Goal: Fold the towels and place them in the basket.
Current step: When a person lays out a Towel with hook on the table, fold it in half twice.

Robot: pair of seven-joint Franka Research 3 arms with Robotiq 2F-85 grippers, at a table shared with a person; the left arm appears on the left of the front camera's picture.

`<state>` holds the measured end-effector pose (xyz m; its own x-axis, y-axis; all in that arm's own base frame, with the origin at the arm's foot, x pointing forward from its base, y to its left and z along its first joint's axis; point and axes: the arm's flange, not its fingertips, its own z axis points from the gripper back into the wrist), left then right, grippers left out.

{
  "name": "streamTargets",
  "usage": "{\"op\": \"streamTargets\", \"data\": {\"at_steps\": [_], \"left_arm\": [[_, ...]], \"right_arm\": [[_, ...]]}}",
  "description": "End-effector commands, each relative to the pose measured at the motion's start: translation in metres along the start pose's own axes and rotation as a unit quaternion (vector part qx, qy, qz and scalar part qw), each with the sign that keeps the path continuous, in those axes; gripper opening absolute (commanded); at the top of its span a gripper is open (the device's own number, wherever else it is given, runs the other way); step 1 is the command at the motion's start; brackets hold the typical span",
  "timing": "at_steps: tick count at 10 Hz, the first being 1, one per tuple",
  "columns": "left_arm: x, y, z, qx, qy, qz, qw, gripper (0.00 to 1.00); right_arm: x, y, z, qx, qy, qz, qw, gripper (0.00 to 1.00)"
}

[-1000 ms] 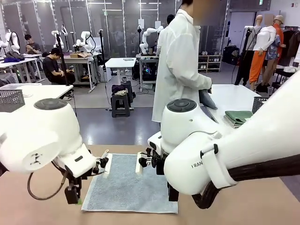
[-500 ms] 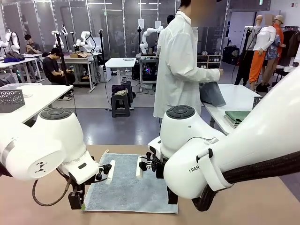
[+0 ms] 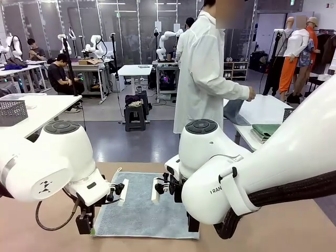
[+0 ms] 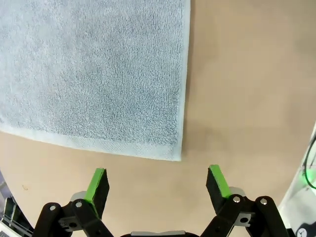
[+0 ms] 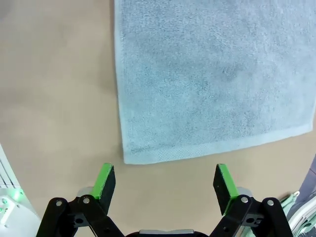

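Blue-grey towel lies flat on tan table — we hover left gripper and right gripper above its two near corners — both jaws spread wide, nothing held.

Noted: pale blue-grey towel of terry cloth, looped nap, flat-woven hem. Tan table smooth, matt. Shell of left arm glossy white plastic. Green pads of left gripper matt.

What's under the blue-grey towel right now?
The blue-grey towel lies flat on the tan table, which is bare along its edges. Nothing bulges through; the surface directly beneath is covered.
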<state>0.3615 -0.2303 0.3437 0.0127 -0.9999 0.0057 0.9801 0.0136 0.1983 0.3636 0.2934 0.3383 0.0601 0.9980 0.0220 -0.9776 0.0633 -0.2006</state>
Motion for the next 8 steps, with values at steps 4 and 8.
{"op": "streamTargets", "data": {"at_steps": [4,8], "left_arm": [[-0.022,-0.001,-0.012,-0.009,-0.043,-0.029,0.999,1.00],[-0.012,-0.008,-0.027,-0.044,-0.053,-0.054,0.996,1.00]], "right_arm": [[-0.027,0.028,-0.004,0.030,-0.031,0.030,0.999,1.00],[-0.021,0.030,-0.020,0.033,-0.034,-0.006,0.999,1.00]]}}
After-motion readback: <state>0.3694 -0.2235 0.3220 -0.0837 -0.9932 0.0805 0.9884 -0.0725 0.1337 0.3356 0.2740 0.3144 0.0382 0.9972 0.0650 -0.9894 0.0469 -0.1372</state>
